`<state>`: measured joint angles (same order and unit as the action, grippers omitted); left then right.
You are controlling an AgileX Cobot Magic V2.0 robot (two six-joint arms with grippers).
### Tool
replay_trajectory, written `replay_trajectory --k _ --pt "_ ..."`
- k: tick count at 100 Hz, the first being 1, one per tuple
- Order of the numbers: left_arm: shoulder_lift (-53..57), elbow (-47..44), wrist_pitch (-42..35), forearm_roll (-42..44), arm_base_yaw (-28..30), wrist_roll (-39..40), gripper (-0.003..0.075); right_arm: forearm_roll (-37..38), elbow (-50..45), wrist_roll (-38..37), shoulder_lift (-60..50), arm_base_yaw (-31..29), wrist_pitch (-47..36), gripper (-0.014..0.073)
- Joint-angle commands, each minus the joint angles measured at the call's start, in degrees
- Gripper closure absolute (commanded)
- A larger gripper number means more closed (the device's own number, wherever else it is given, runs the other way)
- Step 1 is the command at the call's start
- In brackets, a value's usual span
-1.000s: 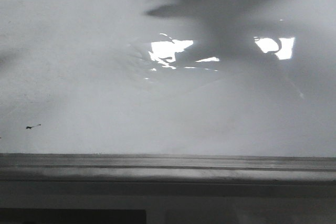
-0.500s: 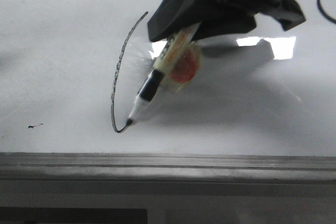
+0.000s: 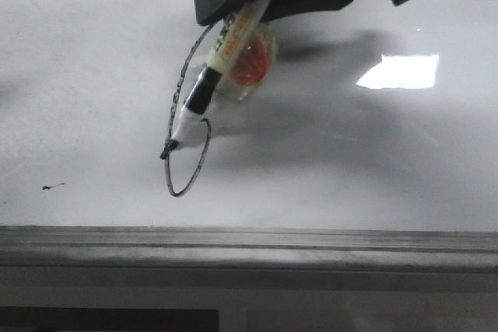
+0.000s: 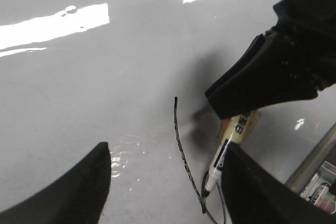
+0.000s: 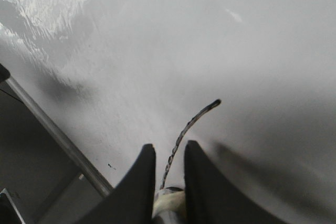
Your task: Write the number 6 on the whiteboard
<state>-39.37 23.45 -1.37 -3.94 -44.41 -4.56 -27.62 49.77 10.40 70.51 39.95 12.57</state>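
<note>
The marker (image 3: pixel 214 75) is clamped in the right gripper (image 5: pixel 167 182), its tip meeting the stem of the number 6 (image 3: pixel 180 126). Light, even pressure on the whiteboard (image 3: pixel 93 75) is advised so the loop is closed cleanly. The left gripper (image 4: pixel 165 187) is held wide, empty.

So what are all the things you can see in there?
whiteboard: one, glossy white, fills most of the front view, grey frame edge along the bottom.
number 6: one, thin black line, curved stem with loop at the bottom, loop nearly closed.
small squiggle: one, black, lower left of the board.
marker: one, cream barrel with black collar and white nose, tip at the loop's left side.
round tag: one, orange-red, beside the marker barrel.
right gripper: black, shut on the marker.
left gripper: black, open, holding nothing.
</note>
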Motion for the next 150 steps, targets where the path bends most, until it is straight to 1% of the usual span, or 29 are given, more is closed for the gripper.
replay_trajectory --k 1,12,22,31,38,48,63,68,73,77,78,80,85,88,109,116,123,125,127,130,133,138,143,150 --pt "0.13 1.77 -4.15 0.43 -0.94 0.44 0.0302 1.13 1.94 1.38 -4.24 0.23 -2.06 0.0657" --pt "-1.22 1.77 -3.77 2.33 -5.3 0.44 0.0302 1.13 1.94 1.38 -6.42 1.96 1.77 0.0657" --pt "-4.58 1.77 -4.19 6.31 -11.14 0.44 0.0302 1.13 1.94 1.4 -7.02 3.59 2.38 0.0657" --pt "-8.28 1.77 -6.41 6.44 -15.05 0.44 0.0302 1.13 1.94 1.4 -7.02 5.42 2.38 0.0657" --pt "-11.26 1.77 -9.18 6.33 -16.48 0.44 0.0302 1.13 1.94 1.4 -7.02 6.6 2.18 0.0657" --pt "-14.31 1.77 -11.8 5.56 -16.5 0.44 0.0302 1.13 1.94 1.4 -7.02 7.61 2.2 0.0657" --pt "-15.42 1.77 -12.75 3.44 -16.5 0.44 0.0309 1.13 1.94 1.4 -7.02 7.61 3.66 0.0657" --pt "-15.42 1.77 -12.75 3.3 -16.5 0.44 0.0338 1.13 1.94 1.4 -7.02 7.61 3.96 0.0657" --pt "-15.42 1.77 -12.75 2.95 -16.5 0.44 0.0401 1.13 1.94 1.4 -7.02 7.61 4.49 0.0657" --pt "-15.42 1.77 -12.64 2.71 -16.5 0.44 0.0484 1.13 1.94 1.4 -7.02 7.61 4.95 0.0657" --pt "-15.42 1.77 -12.54 2.71 -16.5 0.44 0.0516 1.13 1.94 1.4 -7.02 7.61 5.12 0.0657" --pt "-15.42 1.77 -12.54 2.71 -16.5 0.44 0.0549 0.99 1.94 1.4 -7.02 7.72 5.39 0.0657" --pt "-15.42 1.77 -12.37 2.71 -16.5 0.44 0.0686 0.91 1.94 1.4 -7.02 7.7 5.89 0.0657" --pt "-15.42 1.77 -12.37 2.71 -16.5 0.44 0.0741 0.65 1.94 1.4 -7.02 7.7 5.89 0.0657" --pt "-15.42 1.77 -11.45 2.43 -16.5 0.44 0.0739 0.18 1.94 1.4 -7.02 7.7 5.99 0.0651" --pt "-15.42 1.77 -11.07 2.07 -16.5 0.44 0.0739 0.18 1.94 1.4 -7.02 7.7 5.99 0.0589" --pt "-15.42 1.77 -11.07 0.99 -16.5 0.44 0.0739 0.18 1.94 1.4 -7.02 7.7 5.71 0.0453" --pt "-15.42 1.77 -11.07 0.66 -16.5 0.44 0.0739 0.18 1.94 1.4 -7.02 7.7 5.62 0.0403" --pt "-15.42 1.77 -11.07 0.31 -16.5 0.44 0.0739 0.18 1.94 1.4 -7.02 7.7 5.12 0.0333" --pt "-15.42 1.77 -10.89 -0.27 -16.5 0.44 0.0739 0.18 1.94 1.4 -7.02 7.7 4.73 0.028" --pt "-15.42 1.77 -10.79 -0.94 -16.5 0.44 0.0739 0.18 1.94 1.4 -7.02 7.7 4.1 0.02" --pt "-15.42 1.77 -10.37 -2.75 -16.29 0.44 0.0739 0.18 1.94 1.4 -7.02 7.7 2.66 0.0118" --pt "-15.29 1.77 -9.79 -3.6 -15.62 0.44 0.0739 0.18 1.94 1.4 -7.09 7.59 1.65 0.0085" --pt "-14.83 1.77 -9.19 -4.65 -13.76 0.44 0.0739 0.18 1.94 1.4 -7.17 7.59 1.12 0.0106"
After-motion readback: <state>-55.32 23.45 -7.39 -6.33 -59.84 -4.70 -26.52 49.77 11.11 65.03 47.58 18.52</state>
